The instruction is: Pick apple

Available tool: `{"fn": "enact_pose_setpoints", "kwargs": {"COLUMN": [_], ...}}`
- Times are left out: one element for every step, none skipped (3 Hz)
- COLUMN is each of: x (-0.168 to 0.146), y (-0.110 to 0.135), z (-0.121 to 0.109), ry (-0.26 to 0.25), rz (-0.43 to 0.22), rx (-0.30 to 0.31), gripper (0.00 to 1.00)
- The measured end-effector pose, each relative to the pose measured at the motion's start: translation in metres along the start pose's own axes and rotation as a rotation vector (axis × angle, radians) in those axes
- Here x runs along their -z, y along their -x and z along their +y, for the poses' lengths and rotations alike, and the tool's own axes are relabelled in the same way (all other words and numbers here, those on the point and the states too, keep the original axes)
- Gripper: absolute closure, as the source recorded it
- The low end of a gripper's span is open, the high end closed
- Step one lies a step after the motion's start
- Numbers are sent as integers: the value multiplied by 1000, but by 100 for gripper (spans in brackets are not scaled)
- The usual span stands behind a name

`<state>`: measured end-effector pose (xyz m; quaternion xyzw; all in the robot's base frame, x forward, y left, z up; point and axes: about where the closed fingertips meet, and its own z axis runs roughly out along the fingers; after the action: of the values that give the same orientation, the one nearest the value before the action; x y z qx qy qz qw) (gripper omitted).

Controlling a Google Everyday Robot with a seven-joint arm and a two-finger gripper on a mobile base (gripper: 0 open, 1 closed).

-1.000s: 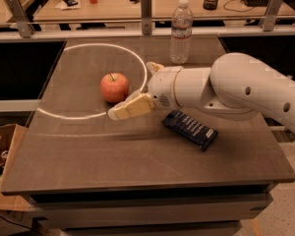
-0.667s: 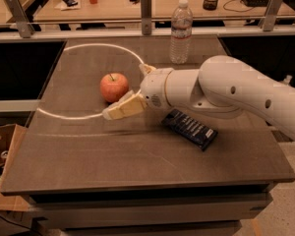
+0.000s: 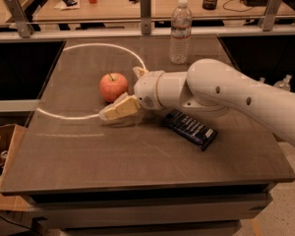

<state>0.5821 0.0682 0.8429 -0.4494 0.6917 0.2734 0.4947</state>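
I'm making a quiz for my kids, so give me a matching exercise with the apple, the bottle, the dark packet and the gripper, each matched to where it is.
1 apple
2 bottle
3 dark packet
4 gripper

A far side of the table
B just in front of the arm
C inside the white ring
D open, close beside the apple

Pairs: 1-C, 2-A, 3-B, 4-D

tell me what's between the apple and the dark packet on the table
The robot's open tool, close beside the apple, as the camera view shows.
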Motion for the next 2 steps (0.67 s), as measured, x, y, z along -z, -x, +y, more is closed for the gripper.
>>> {"fn": "enact_pose_setpoints", "kwargs": {"x": [-15, -27], "y": [2, 4], "z": [-7, -11], "ry": [11, 27], "rz": [-6, -8], "rx": [18, 28], "gripper": [0, 15]}}
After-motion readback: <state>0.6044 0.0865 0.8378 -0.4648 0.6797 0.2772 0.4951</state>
